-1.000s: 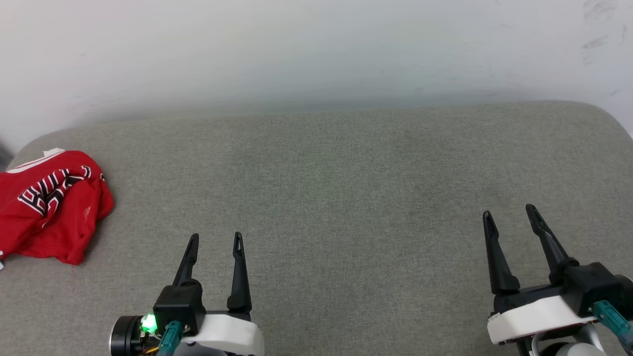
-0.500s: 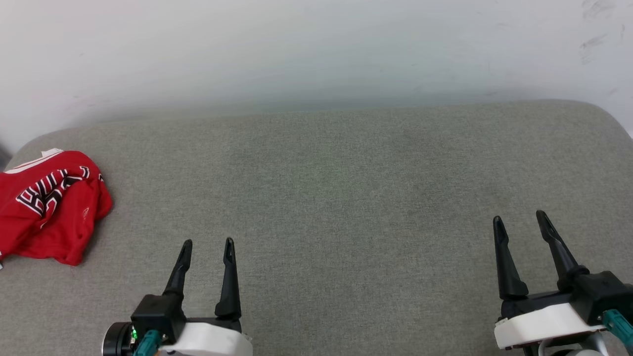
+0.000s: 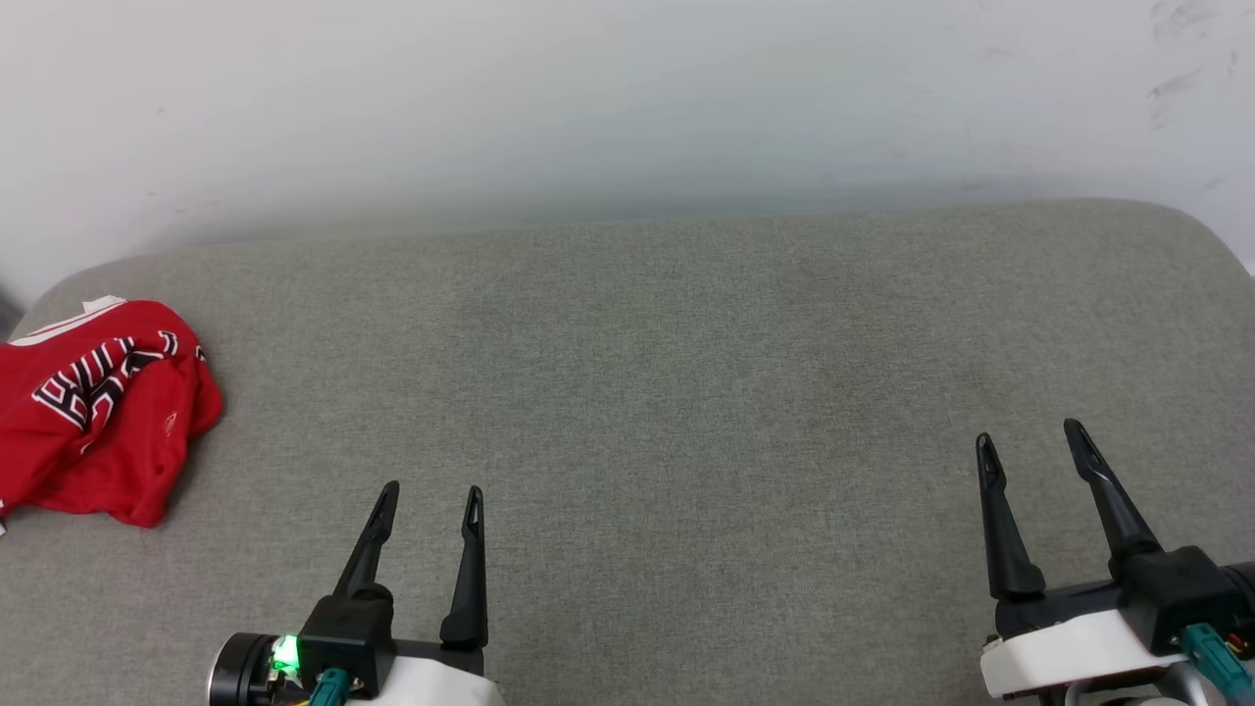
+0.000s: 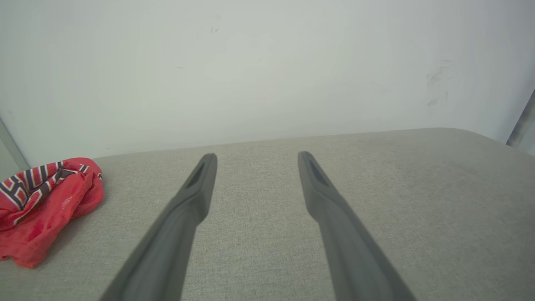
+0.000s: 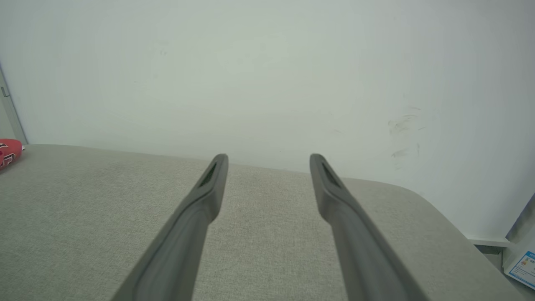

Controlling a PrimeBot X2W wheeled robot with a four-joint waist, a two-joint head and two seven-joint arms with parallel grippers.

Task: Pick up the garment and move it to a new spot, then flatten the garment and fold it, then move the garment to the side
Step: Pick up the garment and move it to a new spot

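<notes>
The garment (image 3: pixel 98 412) is lying crumpled in a heap on the grey cushion (image 3: pixel 667 392). It is well to the left of the left gripper (image 3: pixel 431 490) and a little further forward than its fingertips. The red cloth is bunching up in folds. Part of the black lettering with white outline is showing on top, and a white edge is peeking out at the far side of the heap. The heap is sitting close to the rounded left corner of the cushion, and nothing is touching it.

The left gripper is pointing forward over the near part of the cushion with its two dark fingers (image 4: pixel 196 196) spread apart. The grey fabric is showing in the gap between them, and they are pinching nothing. A green light (image 3: pixel 286 652) is glowing on the wrist behind the fingers. In the left wrist view the garment is appearing far off to the left of the left finger, apart from it.

The right gripper (image 3: pixel 1029 434) is hanging well to the right of the left one. Its fingers are also standing wide apart and are gripping nothing. The garment is lying far to the left of them, beyond the left gripper.

Ahead of both pairs of fingertips the white wall (image 3: pixel 627 98) is rising behind the cushion. It is carrying faint scuff marks (image 5: pixel 403 125) to the right of the right fingers.
</notes>
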